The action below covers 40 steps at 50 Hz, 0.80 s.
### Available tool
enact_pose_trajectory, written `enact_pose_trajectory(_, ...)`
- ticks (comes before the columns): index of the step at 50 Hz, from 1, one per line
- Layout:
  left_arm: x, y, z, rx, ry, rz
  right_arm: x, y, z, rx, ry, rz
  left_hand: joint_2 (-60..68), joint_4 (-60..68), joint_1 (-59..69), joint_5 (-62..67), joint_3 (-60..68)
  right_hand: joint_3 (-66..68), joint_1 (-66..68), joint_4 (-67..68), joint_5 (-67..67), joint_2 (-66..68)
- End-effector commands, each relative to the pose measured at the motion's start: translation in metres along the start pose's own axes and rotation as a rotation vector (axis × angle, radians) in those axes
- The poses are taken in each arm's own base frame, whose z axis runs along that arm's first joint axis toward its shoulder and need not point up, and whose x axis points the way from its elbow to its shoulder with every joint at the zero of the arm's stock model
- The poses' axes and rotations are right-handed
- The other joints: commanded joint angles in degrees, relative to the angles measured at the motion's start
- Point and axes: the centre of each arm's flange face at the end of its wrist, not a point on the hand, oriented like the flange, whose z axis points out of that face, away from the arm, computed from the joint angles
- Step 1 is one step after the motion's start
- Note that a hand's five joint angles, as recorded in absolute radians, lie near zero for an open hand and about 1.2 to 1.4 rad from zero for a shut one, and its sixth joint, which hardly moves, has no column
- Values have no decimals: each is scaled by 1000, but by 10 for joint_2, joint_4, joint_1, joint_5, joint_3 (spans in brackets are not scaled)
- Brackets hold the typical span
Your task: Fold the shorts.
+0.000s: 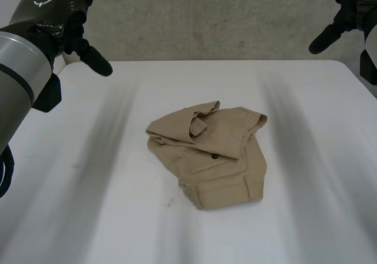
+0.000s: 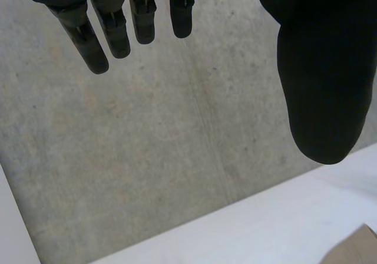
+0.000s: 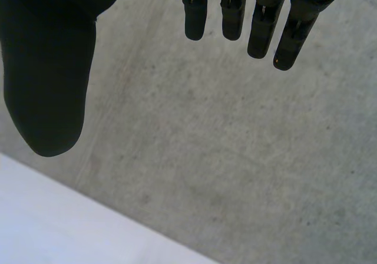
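Note:
The tan shorts (image 1: 212,152) lie bunched and partly folded in the middle of the white table (image 1: 88,175), a dark button showing on top. A corner of the shorts (image 2: 356,249) also appears in the left wrist view. My left hand (image 1: 68,16) is raised high at the table's far left corner, open, its fingers (image 2: 115,25) straight and thumb spread, holding nothing. Raised above the far right corner, my right hand (image 1: 347,10) is open too, with straight fingers (image 3: 259,22) in front of the wall. Both hands are well away from the shorts.
A grey concrete wall stands beyond the table's far edge (image 1: 235,61). White tabletop surrounds the shorts on every side.

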Motion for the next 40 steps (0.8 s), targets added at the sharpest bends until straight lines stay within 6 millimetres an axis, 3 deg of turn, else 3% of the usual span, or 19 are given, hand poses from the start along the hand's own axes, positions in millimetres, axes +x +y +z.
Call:
enact_pose_trajectory(1, 0, 5, -1, -62, 1, 8, -4, 10, 0, -84, -31, -13, -17, -17, -11, -27, -23, -24, -18, -37, -40, -27)
enact_pose_trajectory(10, 1, 6, -3, -63, 6, 10, -7, 17, 1, -102, -45, -27, -17, -17, -11, -27, -23, -24, -18, -37, -40, -27)
enact_pose_trajectory(16, 5, 10, -5, -60, 21, 7, -16, 25, 1, -131, -130, -149, -17, -17, -11, -27, -23, -24, -18, -37, -40, -27)
enact_pose_trajectory(20, 10, 18, -2, -37, 42, 16, -24, 64, -14, -353, -270, -380, -17, -17, -11, -27, -23, -24, -18, -37, -40, -27)
enact_pose_trajectory(23, 14, 23, 0, -29, 73, 51, -26, 81, -27, -487, -331, -431, -17, -17, -10, -27, -22, -24, -18, -37, -40, -27)
enact_pose_trajectory(29, 35, 60, 5, -82, 227, 233, -55, 124, -64, -641, -431, -319, -5, -5, 2, -15, -10, -24, -18, -37, -40, -27)
enact_pose_trajectory(35, 77, 99, -3, -149, 390, 314, -61, 175, -94, -682, -427, -226, 9, 8, 15, -1, 3, -24, -18, -37, -40, -27)
enact_pose_trajectory(36, 85, 114, -2, -172, 415, 326, -63, 180, -98, -682, -431, -221, 20, 20, 27, 10, 15, -24, -18, -37, -40, -27)
enact_pose_trajectory(40, 95, 148, 9, -204, 435, 335, -69, 197, -113, -638, -457, -206, 30, 30, 37, 20, 25, -24, -18, -37, -40, -27)
